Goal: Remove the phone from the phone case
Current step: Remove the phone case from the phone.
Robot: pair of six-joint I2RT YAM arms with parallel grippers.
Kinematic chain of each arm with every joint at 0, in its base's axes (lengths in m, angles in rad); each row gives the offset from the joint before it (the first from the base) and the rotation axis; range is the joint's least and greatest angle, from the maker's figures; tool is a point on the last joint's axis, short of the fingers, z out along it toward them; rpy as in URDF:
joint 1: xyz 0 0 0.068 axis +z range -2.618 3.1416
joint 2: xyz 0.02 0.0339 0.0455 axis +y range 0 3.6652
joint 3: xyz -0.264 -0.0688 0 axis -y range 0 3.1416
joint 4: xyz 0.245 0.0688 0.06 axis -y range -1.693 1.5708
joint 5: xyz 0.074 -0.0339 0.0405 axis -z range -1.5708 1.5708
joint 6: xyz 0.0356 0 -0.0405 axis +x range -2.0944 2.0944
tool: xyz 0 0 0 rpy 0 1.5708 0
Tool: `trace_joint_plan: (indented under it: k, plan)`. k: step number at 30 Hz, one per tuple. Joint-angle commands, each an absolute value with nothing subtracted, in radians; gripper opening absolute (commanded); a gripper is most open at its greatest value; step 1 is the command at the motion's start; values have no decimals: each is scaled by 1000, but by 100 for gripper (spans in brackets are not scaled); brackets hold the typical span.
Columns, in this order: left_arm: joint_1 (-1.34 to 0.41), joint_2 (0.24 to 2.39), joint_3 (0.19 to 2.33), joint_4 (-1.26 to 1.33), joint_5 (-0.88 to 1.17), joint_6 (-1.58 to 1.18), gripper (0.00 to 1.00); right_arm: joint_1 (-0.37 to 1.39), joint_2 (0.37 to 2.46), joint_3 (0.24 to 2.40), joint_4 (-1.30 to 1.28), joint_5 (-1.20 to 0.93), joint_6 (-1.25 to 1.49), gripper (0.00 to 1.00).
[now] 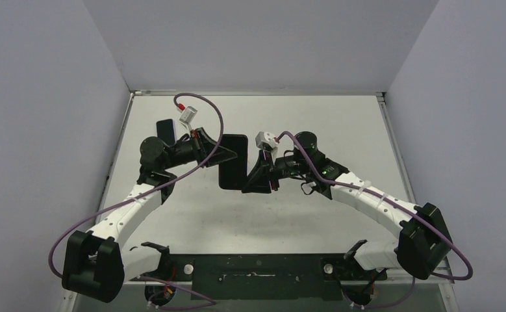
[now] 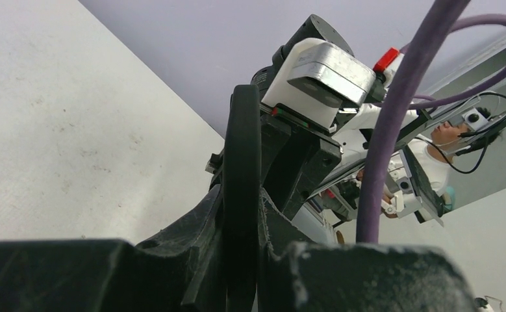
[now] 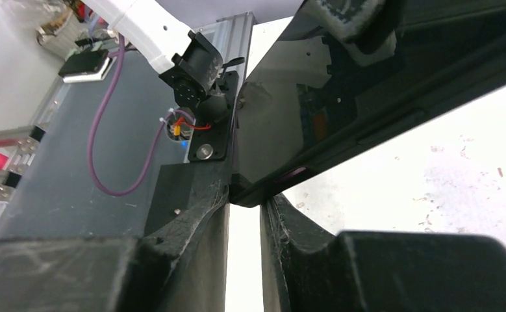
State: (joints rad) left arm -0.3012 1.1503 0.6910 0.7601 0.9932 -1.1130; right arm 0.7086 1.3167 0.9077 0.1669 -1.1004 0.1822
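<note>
Two black grippers hold one phone (image 1: 232, 161) between them, raised over a white table (image 1: 315, 221).

Closest to the left wrist camera, the left gripper (image 2: 240, 218) is clamped on the phone. The phone is seen edge-on there, as a thick, rounded black rim standing upright between the two fingers (image 2: 195, 227). Just past those fingers, on the far side of the phone, the right arm's wrist is seen, topped by a white and silver camera block (image 2: 321, 71). A purple cable (image 2: 393, 130) is draped down the right of that view. Far behind it, a person in a white top (image 2: 435, 159) can be made out.

Closest to the right wrist camera, the right gripper (image 3: 245, 205) is closed around a lower corner of the phone, with one finger pressed to each face. From that grip the phone is tilted up and away to the right. Its glossy dark screen is turned toward the left-hand finger and is covered in reflections. A matte black band along its edge appears to be the phone case (image 3: 399, 107), and the phone is seated inside it. Beyond the left-hand finger, a white arm link (image 3: 139, 26) with a black joint is seen above a dark mounting plate (image 3: 55, 169).

From above, the phone is seen to the right of the left gripper and to the left of the right gripper, gripped by both. Beyond the left wrist, a dark rounded rectangle (image 1: 165, 130) is seen; what it is cannot be told.
</note>
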Motion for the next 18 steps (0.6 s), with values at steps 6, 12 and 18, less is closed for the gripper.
trace_joint_plan:
  k: [6,12,18]
  plan:
    - [-332,1217,771,910,963,-1340,0,733,1290,981,94,-1097,-213,0]
    - [-369,1244,779,922,955,-1359,0,736,1295,1011,61,-1008,-285,0]
    - [-394,1253,778,933,946,-1368,0,734,1291,1003,102,-782,-269,0]
